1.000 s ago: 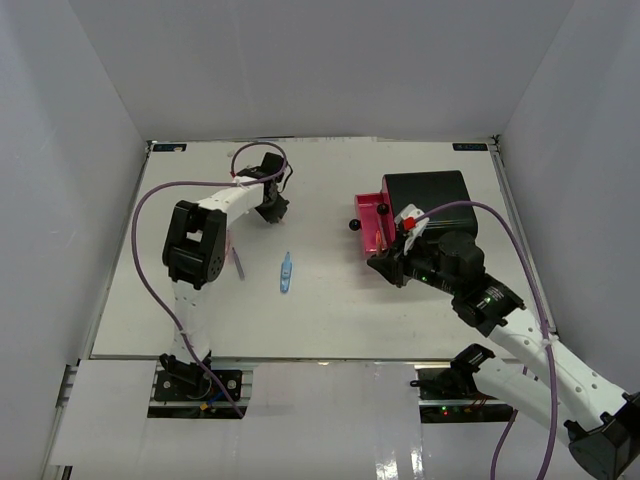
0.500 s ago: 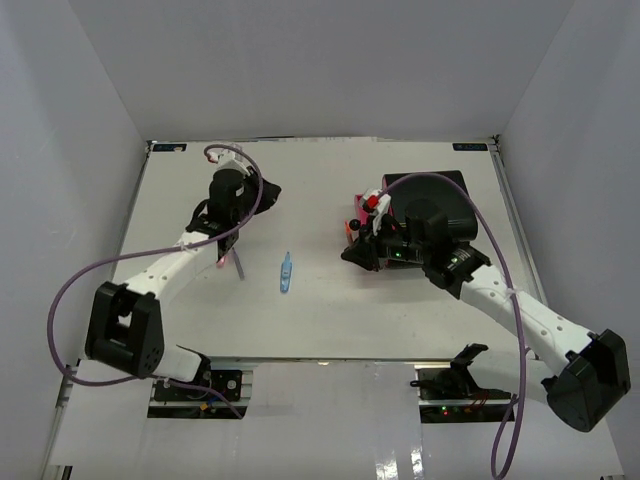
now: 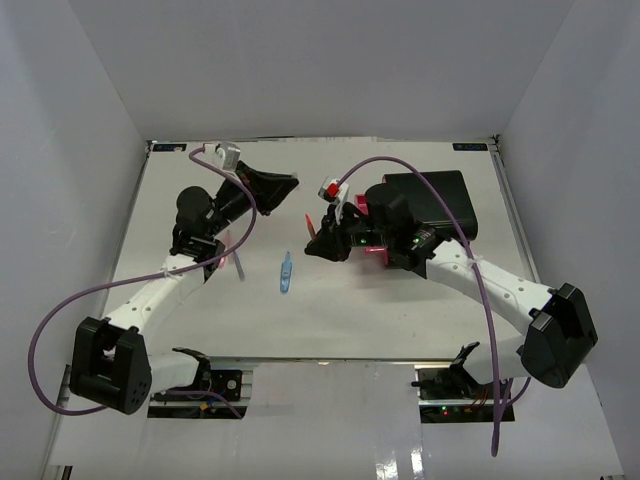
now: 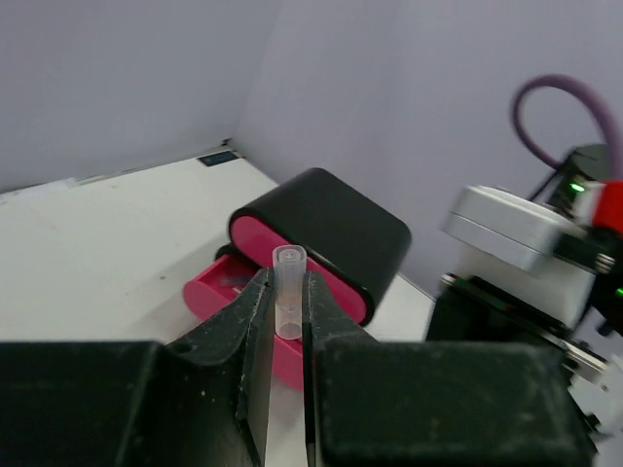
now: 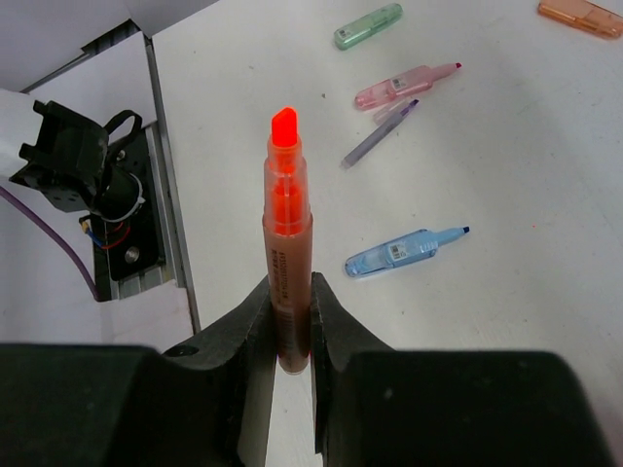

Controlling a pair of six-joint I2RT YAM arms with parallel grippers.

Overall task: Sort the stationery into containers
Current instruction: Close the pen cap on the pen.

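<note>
Left gripper: jaws pressed onto a small translucent cap, which stands upright between the fingers, open end up. The gripper is raised off the table and faces the black cabinet. The cabinet's bottom magenta drawer is pulled out, and the drawer fronts above it sit flush. Right gripper: jaws clamped on the lower barrel of an orange highlighter. It is uncapped with the bright tip pointing away from the wrist, and it is held in the air above the table. In the top view the two grippers face each other near the middle of the far half of the table, close but apart. The right one is just left of the cabinet. Loose items on the table in the right wrist view: a light-blue highlighter lies flat nearest the held pen. A grey-violet pen and a pink highlighter lie side by side beyond it. A green piece lies further off, and an orange piece is cut off by the frame edge. None of them touches another, as far as can be seen. Whether the open drawer holds any stationery cannot be told from these views.
</note>
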